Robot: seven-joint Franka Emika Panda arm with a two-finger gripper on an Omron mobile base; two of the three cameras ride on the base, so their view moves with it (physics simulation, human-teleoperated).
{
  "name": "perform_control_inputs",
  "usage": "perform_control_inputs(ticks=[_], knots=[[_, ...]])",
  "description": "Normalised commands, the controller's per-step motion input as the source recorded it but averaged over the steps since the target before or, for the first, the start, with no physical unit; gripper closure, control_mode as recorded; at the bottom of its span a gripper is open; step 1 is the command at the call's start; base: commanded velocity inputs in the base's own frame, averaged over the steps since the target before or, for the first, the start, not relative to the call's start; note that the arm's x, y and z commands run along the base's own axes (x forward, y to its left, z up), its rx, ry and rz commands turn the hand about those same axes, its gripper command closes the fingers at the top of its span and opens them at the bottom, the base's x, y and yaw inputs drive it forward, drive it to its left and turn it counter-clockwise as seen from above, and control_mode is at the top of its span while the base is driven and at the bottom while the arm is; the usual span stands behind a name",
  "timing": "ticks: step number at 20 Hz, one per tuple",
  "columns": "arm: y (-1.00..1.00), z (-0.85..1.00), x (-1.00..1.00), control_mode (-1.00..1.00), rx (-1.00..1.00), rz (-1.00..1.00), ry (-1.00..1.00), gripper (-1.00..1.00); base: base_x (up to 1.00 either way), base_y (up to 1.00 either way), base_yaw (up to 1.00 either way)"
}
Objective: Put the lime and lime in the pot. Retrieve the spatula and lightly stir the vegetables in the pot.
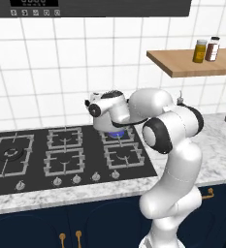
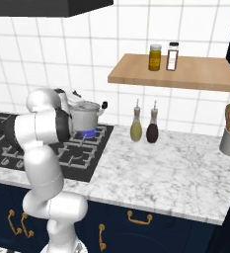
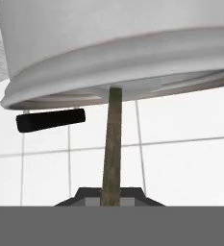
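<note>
In the hand view the hand (image 3: 111,202) is closed tight on a thin wooden handle (image 3: 112,144), likely the spatula's, which runs away from the fingers and passes over the rim into the pot (image 3: 108,53). A black bar handle (image 3: 51,119) juts from the pot's side. From the base views, the pot (image 2: 86,116) stands on the back right burner of the hob (image 1: 61,150), over a blue flame (image 2: 88,132), with the white tiled wall just behind it. Whether limes lie inside the pot cannot be told.
</note>
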Motion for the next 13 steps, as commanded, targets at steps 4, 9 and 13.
perform_control_inputs(ticks=[4, 9, 13], knots=[[0.00, -0.16, -0.59, -1.00, 0.00, 0.18, 0.15, 1.00, 0.00, 0.00, 0.00], [0.06, 0.23, -0.49, -1.00, 0.00, 0.13, 0.18, 1.00, 0.00, 0.00, 0.00], [0.21, 0.54, -0.37, -1.00, 0.00, 0.09, 0.22, 1.00, 0.00, 0.00, 0.00]])
